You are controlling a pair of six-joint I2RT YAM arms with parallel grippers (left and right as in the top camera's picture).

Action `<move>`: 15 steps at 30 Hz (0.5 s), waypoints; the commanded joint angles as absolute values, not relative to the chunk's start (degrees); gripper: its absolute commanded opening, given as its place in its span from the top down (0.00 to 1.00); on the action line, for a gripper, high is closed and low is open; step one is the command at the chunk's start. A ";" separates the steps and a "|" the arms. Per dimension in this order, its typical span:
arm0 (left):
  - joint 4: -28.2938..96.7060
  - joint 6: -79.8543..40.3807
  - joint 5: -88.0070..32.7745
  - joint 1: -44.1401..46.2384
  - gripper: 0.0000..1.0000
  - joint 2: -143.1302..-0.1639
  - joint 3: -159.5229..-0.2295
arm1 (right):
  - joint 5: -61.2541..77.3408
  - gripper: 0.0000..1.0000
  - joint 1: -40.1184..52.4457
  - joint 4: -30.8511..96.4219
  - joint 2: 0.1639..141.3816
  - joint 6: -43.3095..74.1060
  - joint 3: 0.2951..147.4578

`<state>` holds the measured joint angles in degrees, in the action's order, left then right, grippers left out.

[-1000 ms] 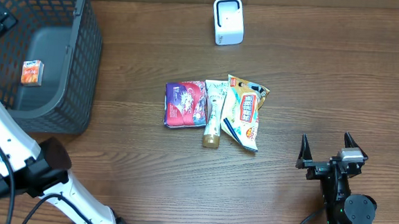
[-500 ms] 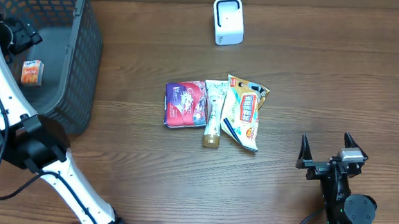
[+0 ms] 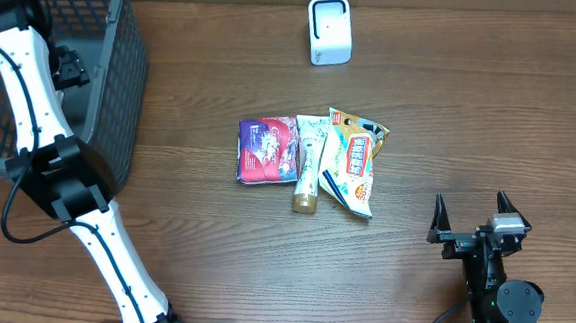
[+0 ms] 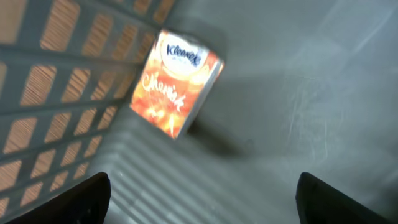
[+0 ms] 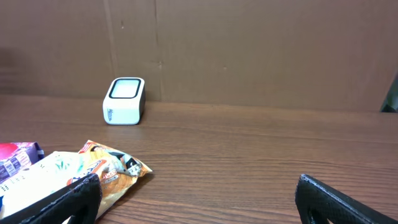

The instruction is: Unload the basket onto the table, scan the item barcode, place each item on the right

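An orange Kleenex tissue pack (image 4: pixel 176 83) lies on the grey floor of the basket (image 4: pixel 298 112), next to its mesh wall. My left gripper (image 4: pixel 202 199) hangs open above the floor, short of the pack and touching nothing. From overhead, the left arm (image 3: pixel 32 86) covers the pack. Mid-table lie a purple pack (image 3: pixel 266 151), a tube (image 3: pixel 309 163) and an orange snack bag (image 3: pixel 353 161). The white scanner (image 3: pixel 329 30) stands at the back. My right gripper (image 3: pixel 473 218) rests open near the front right, with nothing in it.
The dark mesh basket (image 3: pixel 122 91) fills the table's left end, with tall walls around my left gripper. In the right wrist view, the scanner (image 5: pixel 124 101) stands before a brown board wall, and the snack bag (image 5: pixel 106 168) lies by my left fingertip.
The left arm has swung from the table's left edge across the basket and now hides the tissue pack from overhead. The right arm and the table items have not moved.
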<state>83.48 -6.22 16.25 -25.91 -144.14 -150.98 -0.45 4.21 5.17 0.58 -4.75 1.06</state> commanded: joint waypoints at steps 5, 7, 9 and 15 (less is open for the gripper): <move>80.62 -5.04 19.49 -25.89 0.15 -147.89 -150.78 | -0.80 0.00 4.10 4.75 0.16 -4.95 0.45; 79.35 -4.19 19.53 -25.89 0.14 -148.97 -150.78 | -0.80 0.00 4.10 4.75 0.16 -4.95 0.45; 77.06 -3.84 21.56 -25.89 0.15 -150.78 -150.78 | -0.80 0.00 4.10 4.73 0.16 -4.95 0.45; 73.30 -1.91 21.37 -25.89 0.15 -153.10 -150.76 | -0.80 0.00 4.10 4.75 0.16 -4.95 0.45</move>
<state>74.52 -4.29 20.21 -25.63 -151.24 -150.98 -0.45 4.21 5.15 0.58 -4.71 1.06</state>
